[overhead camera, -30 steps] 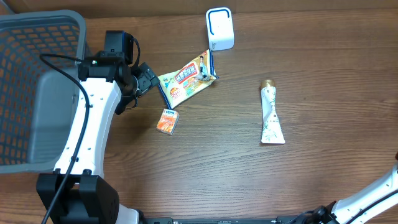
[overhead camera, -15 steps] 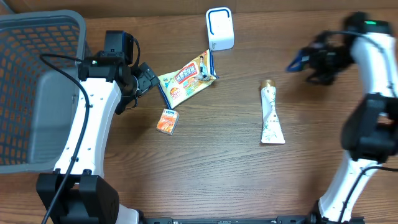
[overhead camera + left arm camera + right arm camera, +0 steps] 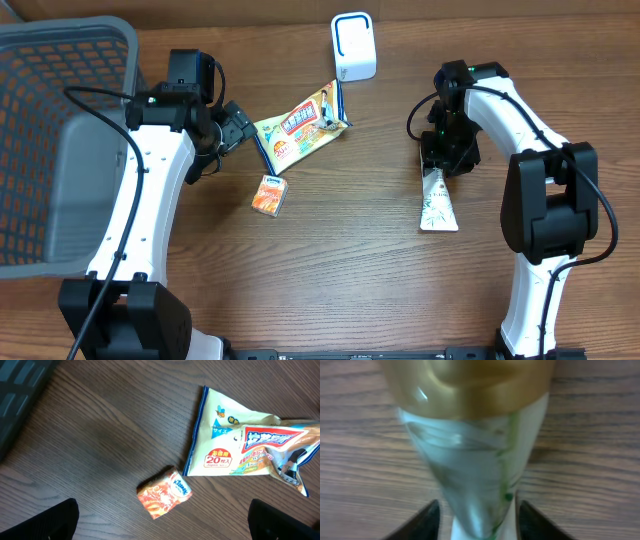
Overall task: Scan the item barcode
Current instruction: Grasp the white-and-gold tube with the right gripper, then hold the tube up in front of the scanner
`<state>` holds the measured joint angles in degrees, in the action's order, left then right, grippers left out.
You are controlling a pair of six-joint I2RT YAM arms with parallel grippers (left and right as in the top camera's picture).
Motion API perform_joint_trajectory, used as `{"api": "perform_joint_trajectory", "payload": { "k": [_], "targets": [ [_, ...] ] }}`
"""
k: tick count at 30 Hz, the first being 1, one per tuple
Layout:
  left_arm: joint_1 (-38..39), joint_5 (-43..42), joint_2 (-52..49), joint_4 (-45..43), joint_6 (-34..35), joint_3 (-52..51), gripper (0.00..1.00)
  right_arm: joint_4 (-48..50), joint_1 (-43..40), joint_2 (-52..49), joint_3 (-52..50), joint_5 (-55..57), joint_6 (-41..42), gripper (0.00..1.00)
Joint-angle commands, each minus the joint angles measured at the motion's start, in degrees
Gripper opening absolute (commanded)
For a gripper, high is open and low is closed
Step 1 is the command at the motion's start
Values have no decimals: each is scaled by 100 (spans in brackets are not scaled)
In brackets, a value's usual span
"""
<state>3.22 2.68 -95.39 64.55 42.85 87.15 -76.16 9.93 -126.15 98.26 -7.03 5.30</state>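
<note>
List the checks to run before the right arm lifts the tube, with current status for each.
1. Right gripper straddles the tube just below its gold cap: ok.
2. Jaws firmly closed on the tube: cannot tell.
3. Barcode located on the tube: cannot tell, none visible.
4. Table bare between the tube and the white device: ok.
5. Left gripper open, over by the snack bag, away from the tube: ok.

— Where is the right tool (image 3: 441,152)?
— Down over the narrow end of the white tube (image 3: 438,205), which lies flat on the table (image 3: 350,270).
— And the left tool (image 3: 236,126)?
— Just beside the snack packet (image 3: 300,124). A small orange pack (image 3: 269,195) lies near it, a white device (image 3: 352,45) sits at the far edge, and a grey basket (image 3: 60,140) is at the far left.
</note>
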Motion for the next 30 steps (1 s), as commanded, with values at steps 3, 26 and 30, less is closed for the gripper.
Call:
{"api": "perform_joint_trajectory", "payload": {
  "k": [3,26,30],
  "targets": [
    [-22,90,52,-7,-109,96,100,87,-2,175,-28,98,304,17],
    [-22,90,52,-7,-111,96,100,2909,37,68,2743,-800,2846,4],
    [-22,90,52,-7,-109,96,100,3901,170,-219,2743,-1202,3560,4]
  ]
}}
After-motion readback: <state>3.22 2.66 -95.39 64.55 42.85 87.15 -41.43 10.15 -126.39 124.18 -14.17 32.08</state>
